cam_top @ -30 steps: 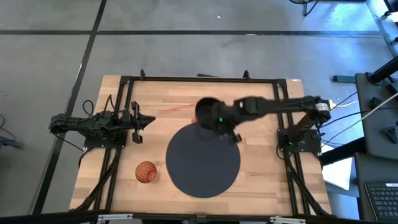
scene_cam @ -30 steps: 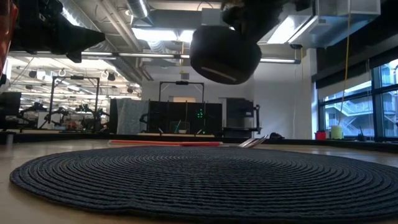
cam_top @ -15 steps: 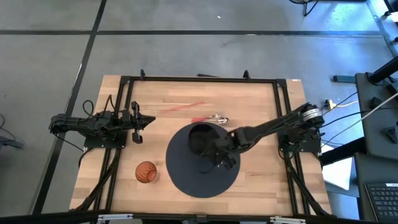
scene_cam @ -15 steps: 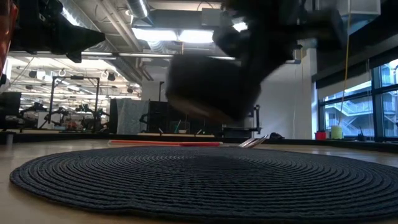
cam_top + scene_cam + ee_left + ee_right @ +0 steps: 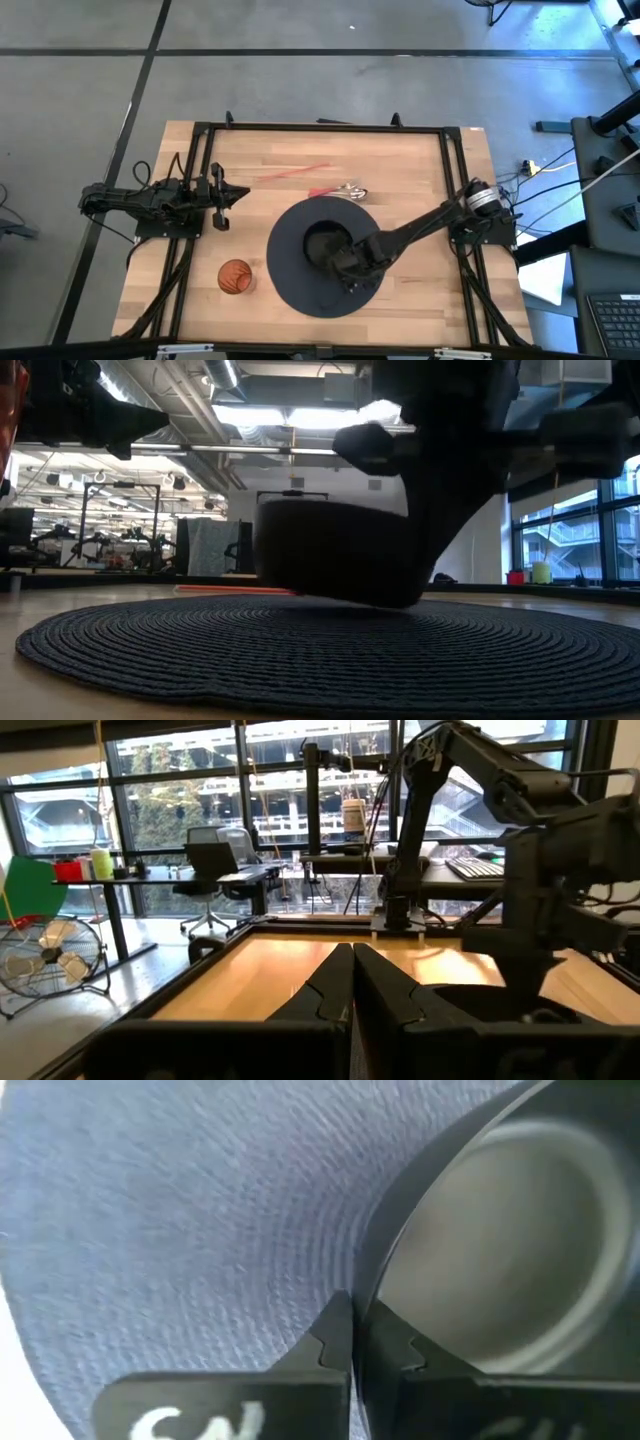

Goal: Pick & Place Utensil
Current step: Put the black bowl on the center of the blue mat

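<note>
My right gripper (image 5: 346, 263) is shut on a black bowl (image 5: 322, 245) over the middle of a round dark woven mat (image 5: 292, 290). In the low view the bowl (image 5: 335, 552) hangs tilted right at the mat (image 5: 300, 650); whether its underside touches the mat I cannot tell. A silver utensil (image 5: 350, 191) and a red stick (image 5: 300, 172) lie on the wood beyond the mat's far edge. My left gripper (image 5: 222, 196) waits shut at the table's left side, touching nothing. My right gripper pinches the bowl's rim (image 5: 372, 1295), one finger inside the bowl and one outside against its wall. The fingers come steeply from above, slanting in from the table's right. The bowl hangs from them tilted, mouth up.
An orange cup (image 5: 235, 276) stands on the wood near the mat's near-left side. A black frame (image 5: 320, 127) runs around the table top. Bare wood lies to the right of the mat.
My right gripper has swung down and toward the table's near edge with the bowl, from high above the mat's far edge to low over its middle. The bowl has stayed in the hold and come down close to the mat.
</note>
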### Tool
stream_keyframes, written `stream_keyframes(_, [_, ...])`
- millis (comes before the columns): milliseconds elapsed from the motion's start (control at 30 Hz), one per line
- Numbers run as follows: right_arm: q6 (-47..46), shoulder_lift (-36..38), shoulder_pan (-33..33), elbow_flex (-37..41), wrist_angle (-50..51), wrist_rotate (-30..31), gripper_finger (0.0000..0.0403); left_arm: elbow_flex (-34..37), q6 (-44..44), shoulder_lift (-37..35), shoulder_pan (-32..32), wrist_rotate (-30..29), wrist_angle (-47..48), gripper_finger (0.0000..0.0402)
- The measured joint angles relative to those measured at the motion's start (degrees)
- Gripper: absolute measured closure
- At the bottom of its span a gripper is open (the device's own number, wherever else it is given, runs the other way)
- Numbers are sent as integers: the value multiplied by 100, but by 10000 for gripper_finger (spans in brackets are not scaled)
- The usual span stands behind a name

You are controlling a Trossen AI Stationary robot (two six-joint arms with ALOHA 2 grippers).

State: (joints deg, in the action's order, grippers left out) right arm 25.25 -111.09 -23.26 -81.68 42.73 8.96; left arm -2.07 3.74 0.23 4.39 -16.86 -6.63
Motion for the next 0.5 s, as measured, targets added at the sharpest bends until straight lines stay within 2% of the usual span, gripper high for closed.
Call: stream_keyframes(500, [-118,-158,-30,1,151,-128,398,0,1,0,1,0,-1,398])
